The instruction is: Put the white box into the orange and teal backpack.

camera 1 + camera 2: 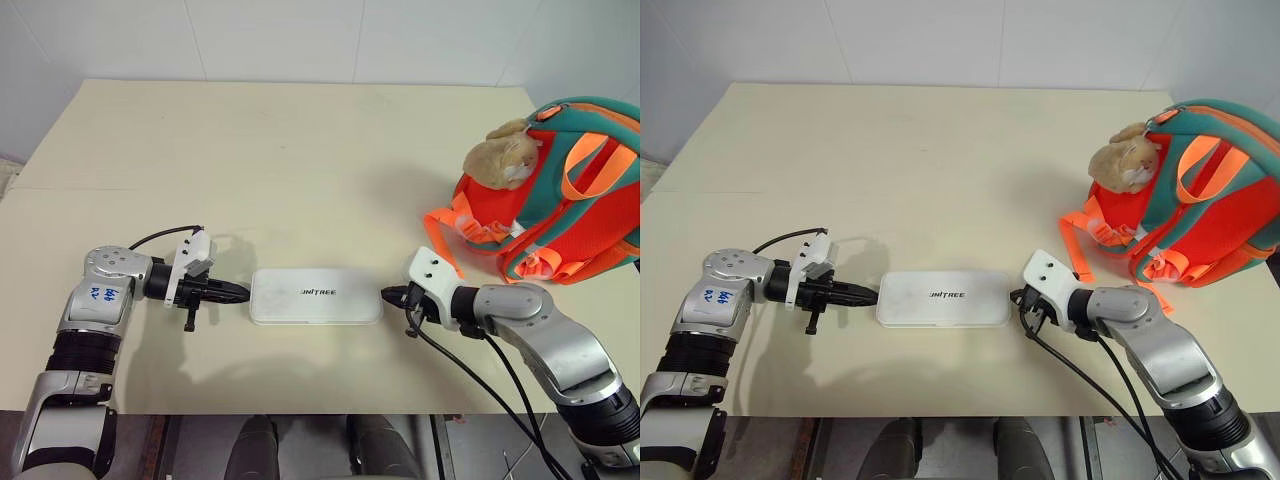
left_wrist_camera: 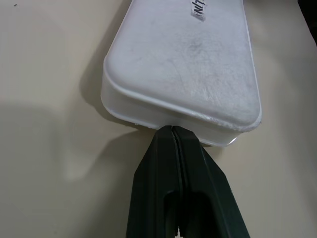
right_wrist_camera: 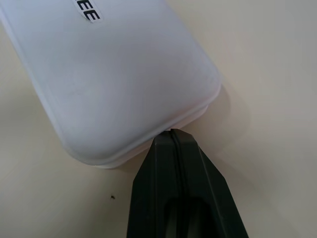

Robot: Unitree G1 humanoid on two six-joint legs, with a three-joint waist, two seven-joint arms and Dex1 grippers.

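The white box [image 1: 316, 296] is lying flat on the beige table [image 1: 280, 150], near the table's front edge and roughly midway between the two arms, its long axis running left to right and its dark "UNITREE" lettering [image 1: 318, 292] facing up. The left gripper [image 1: 243, 293] is pointing at the box's left short end; in the left wrist view its two black fingers [image 2: 163, 163] are pressing together with no gap, the tip meeting the lower rim of the box and holding nothing. The right gripper [image 1: 388, 296] is pointing at the opposite short end; in the right wrist view its fingers [image 3: 166, 163] are likewise lying closed against each other, the tip touching the box's edge without clasping it. Black cables [image 1: 470, 370] are trailing from the right wrist toward the table's front edge. The orange and teal backpack [image 1: 575, 200] is sitting well apart at the table's right side, its orange straps [image 1: 460, 228] spilling onto the tabletop and a tan plush animal charm [image 1: 503, 155] resting against its upper left part.
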